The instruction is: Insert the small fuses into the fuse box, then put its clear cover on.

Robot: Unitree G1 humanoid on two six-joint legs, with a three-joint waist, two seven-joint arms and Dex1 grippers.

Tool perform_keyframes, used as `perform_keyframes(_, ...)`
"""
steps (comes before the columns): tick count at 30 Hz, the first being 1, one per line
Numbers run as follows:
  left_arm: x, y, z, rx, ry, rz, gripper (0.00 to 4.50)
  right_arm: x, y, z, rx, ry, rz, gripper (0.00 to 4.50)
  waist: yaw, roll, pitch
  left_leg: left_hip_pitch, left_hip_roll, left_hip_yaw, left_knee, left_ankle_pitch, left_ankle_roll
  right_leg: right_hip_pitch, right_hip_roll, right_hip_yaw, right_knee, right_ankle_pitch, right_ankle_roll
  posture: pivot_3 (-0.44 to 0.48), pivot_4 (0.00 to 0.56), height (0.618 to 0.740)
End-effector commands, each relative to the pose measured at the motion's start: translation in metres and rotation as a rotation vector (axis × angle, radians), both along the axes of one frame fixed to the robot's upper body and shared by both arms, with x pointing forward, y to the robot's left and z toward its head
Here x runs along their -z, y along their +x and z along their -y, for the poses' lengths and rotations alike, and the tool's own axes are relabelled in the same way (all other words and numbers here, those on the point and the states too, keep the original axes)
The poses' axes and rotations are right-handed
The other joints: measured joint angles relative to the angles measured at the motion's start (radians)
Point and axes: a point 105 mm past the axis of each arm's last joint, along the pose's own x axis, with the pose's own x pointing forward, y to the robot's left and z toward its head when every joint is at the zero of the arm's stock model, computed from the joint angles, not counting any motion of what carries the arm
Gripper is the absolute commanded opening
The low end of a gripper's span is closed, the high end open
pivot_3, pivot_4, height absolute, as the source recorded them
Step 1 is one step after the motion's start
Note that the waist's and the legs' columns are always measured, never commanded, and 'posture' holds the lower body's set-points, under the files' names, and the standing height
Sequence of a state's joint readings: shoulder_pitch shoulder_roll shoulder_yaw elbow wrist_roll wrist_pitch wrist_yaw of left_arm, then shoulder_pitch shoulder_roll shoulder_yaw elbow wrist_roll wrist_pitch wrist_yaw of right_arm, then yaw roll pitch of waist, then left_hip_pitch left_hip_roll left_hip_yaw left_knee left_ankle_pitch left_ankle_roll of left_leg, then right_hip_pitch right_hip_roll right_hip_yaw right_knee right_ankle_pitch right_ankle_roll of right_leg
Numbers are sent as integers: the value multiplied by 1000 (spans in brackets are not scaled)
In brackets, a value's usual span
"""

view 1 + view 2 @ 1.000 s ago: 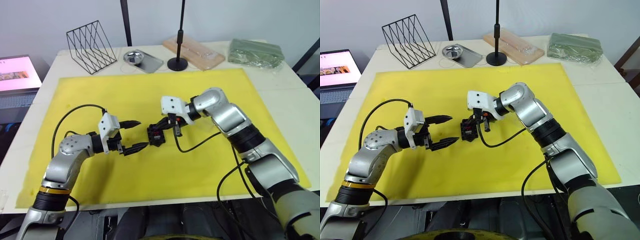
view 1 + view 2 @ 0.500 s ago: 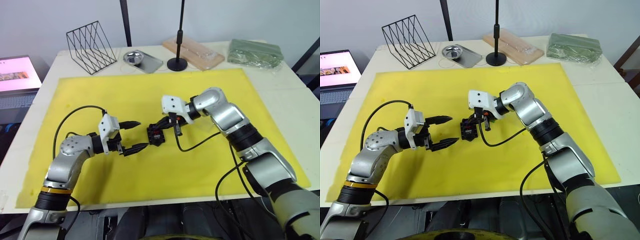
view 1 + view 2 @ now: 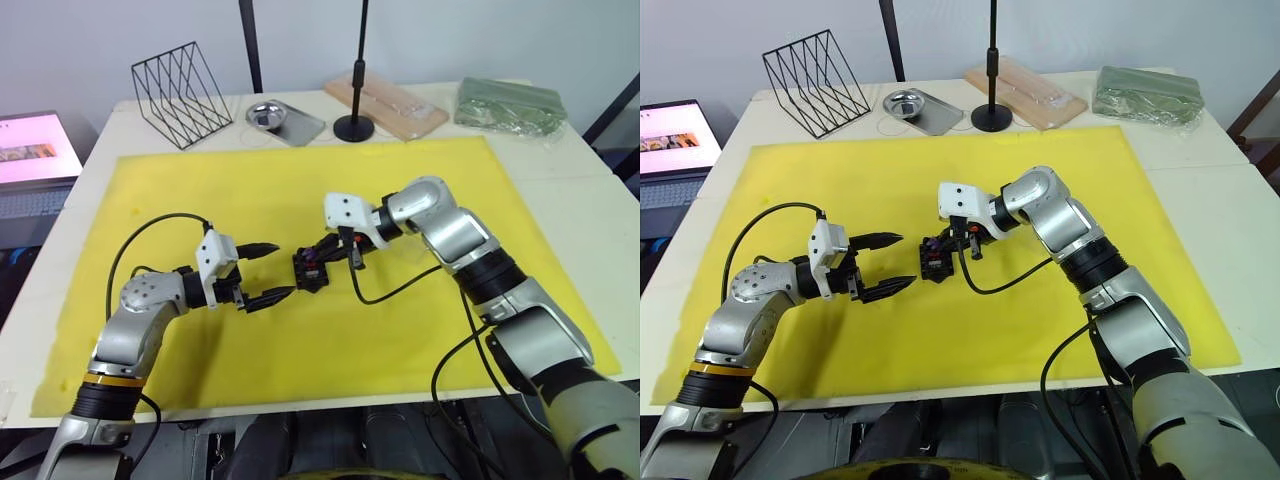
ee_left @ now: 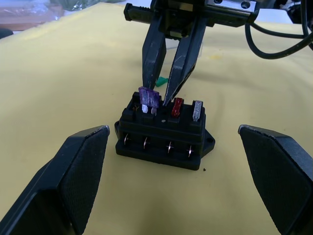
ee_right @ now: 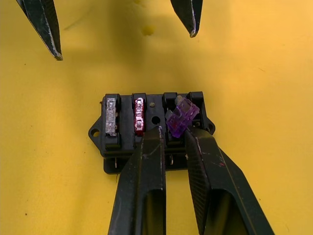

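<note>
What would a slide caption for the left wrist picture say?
Right gripper poised over the fuse box, a purple fuse standing tilted beside seated red and grey fuses.

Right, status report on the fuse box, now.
Left gripper open, hovering beside fuse box. Right gripper at the box, fingers nearly closed by the purple fuse, which sits tilted, half-seated. Grey fuse and red fuse seated. Nothing obstructing.
</note>
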State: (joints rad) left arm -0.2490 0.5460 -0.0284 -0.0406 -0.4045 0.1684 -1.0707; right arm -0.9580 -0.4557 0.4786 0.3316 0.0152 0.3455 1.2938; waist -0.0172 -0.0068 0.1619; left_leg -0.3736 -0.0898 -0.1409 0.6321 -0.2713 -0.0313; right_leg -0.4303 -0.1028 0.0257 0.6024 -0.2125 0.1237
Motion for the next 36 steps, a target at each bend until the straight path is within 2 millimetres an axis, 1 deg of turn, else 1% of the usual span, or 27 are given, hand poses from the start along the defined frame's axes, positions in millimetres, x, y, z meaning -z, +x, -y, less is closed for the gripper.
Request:
perform_keyframes(1, -7, 0, 2, 16, -2, 37, 4500, -11, 0, -3, -8, 29, 27, 743, 0, 0, 0, 0, 0, 0, 0, 0, 0, 0, 0, 0, 0, 0, 0, 0, 150, 740)
perform_keyframes(8, -7, 1, 2, 14, 1, 38, 4500, -17, -1, -4, -7, 56, 14, 743, 0, 0, 0, 0, 0, 0, 0, 0, 0, 0, 0, 0, 0, 0, 0, 0, 150, 740)
perform_keyframes(19, -8, 2, 4, 18, 6, 43, 4500, -16, -2, -7, 9, 79, -16, 743, 0, 0, 0, 0, 0, 0, 0, 0, 0, 0, 0, 0, 0, 0, 0, 0, 150, 740)
perform_keyframes(24, -8, 1, 4, 19, 11, 43, 4500, -19, -3, -9, 23, 105, -46, 743, 0, 0, 0, 0, 0, 0, 0, 0, 0, 0, 0, 0, 0, 0, 0, 0, 150, 740)
perform_keyframes(27, -8, 1, 4, 17, 9, 44, 4500, -20, -3, -10, 21, 108, -52, 130, 0, 0, 0, 0, 0, 0, 0, 0, 0, 0, 0, 0, 0, 0, 0, 0, 150, 740)
perform_keyframes(28, -8, 1, 4, 17, 9, 45, 4500, -20, -4, -10, 20, 109, -54, 33, 0, 0, 0, 0, 0, 0, 0, 0, 0, 0, 0, 0, 0, 0, 0, 0, 150, 740)
perform_keyframes(36, -8, 1, 4, 16, 9, 42, 4500, -27, -7, -10, 3, 108, -64, 33, 0, 0, 0, 0, 0, 0, 0, 0, 0, 0, 0, 0, 0, 0, 0, 0, 150, 740)
